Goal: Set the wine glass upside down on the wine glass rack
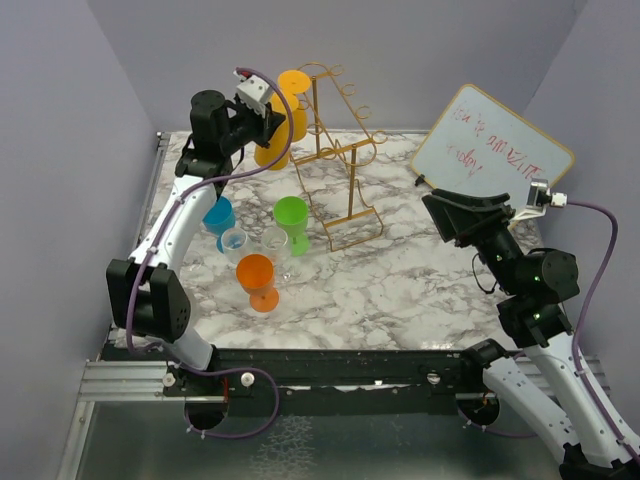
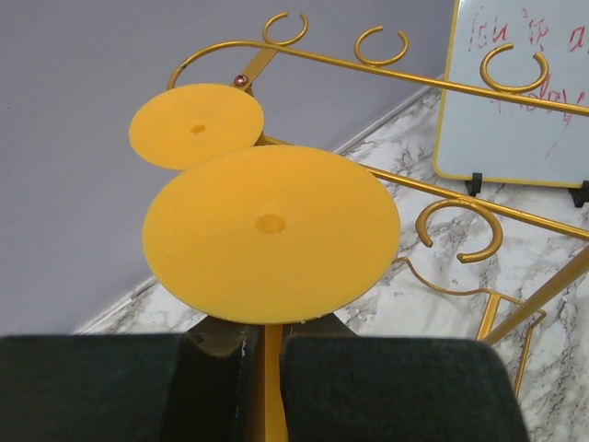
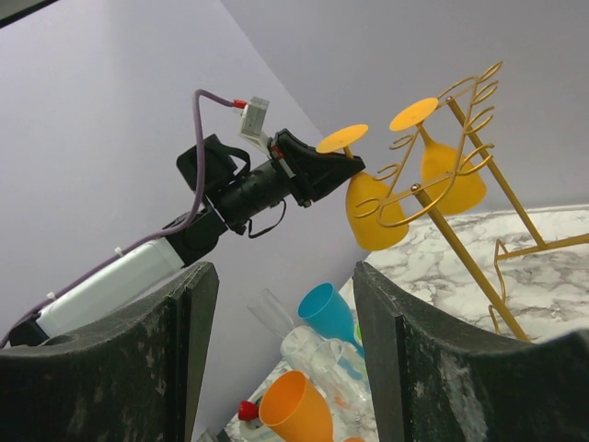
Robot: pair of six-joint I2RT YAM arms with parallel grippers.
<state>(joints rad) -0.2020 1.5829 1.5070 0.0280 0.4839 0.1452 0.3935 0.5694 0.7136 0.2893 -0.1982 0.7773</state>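
Left pincer [image 2: 265,368] clamped on stem of inverted yellow wine glass [image 2: 271,230], foot up, raised at top loops of wine glass rack [image 2: 543,224]; second yellow glass [image 3: 453,175] hangs inverted on rack; right pincer [image 3: 285,359] apart, empty, over bench [image 1: 420,290].

Red handwriting on the whiteboard [image 1: 492,150], too scrawled for reading

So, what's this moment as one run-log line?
left gripper: shut on wine glass stem | glass: upside down, raised beside wine glass rack | right gripper: open, empty
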